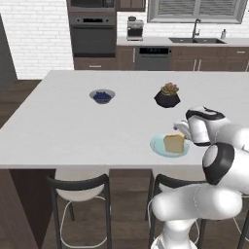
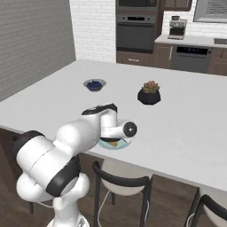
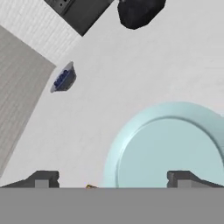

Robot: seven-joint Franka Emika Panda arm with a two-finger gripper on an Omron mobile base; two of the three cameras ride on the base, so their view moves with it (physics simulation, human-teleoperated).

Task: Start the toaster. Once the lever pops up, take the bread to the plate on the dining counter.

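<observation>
Bright, even, shadowless, slightly soft render

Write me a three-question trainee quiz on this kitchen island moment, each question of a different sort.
1. True or false: the square tan bread slice rests on the round pale teal plate.
2. The pincer is: A open, B shut on the slice.
3. Fill in: the small grey bowl holds dark blue ____.

Key: 1 true; 2 A; 3 berries.
</observation>
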